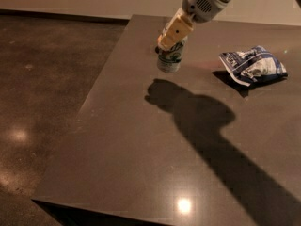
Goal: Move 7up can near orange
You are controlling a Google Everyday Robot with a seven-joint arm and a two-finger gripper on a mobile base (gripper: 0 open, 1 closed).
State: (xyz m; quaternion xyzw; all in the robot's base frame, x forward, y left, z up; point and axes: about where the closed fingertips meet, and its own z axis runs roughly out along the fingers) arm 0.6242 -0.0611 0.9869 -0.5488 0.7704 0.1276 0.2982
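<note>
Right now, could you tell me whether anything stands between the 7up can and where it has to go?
Nothing visible does. The gripper is shut on the 7up can at the far part of the table. The orange is hidden, likely behind them. The snack bag lies off to the right, out of the way.

We see dim light from above; the gripper (170,42), near the far edge and clamped on the 7up can (169,60), throws a hard shadow (197,121) across the surface (122,149); one glare spot (184,205) near the front.
</note>
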